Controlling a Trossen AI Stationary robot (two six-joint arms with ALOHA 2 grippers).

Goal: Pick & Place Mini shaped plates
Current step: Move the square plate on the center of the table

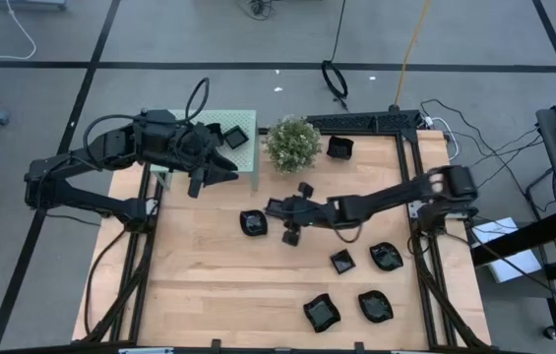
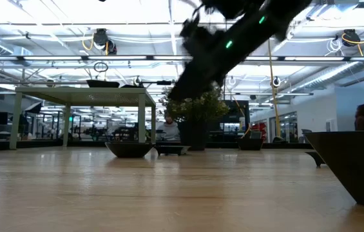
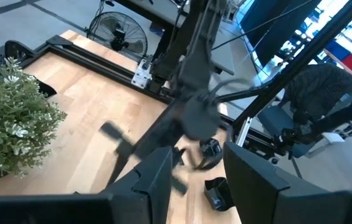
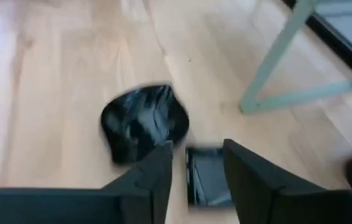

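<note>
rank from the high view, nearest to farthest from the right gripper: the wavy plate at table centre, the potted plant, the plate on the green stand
From the right gripper:
1. wavy plate, right beside it at table centre
2. potted plant, at the table's far edge
3. plate on the green stand, far-left corner

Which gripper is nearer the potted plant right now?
Right. The right gripper hovers just in front of the potted plant; the left gripper sits farther off, beside the small green table.

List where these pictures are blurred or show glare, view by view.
High view: right arm's forearm is smeared, plates sharp. Low view: ceiling lights glare white; the arm overhead is streaked, and the near plate at right is a soft dark mass. Left wrist view: the other arm blurs. Right wrist view: the wavy plate and square plate are smeared.
</note>
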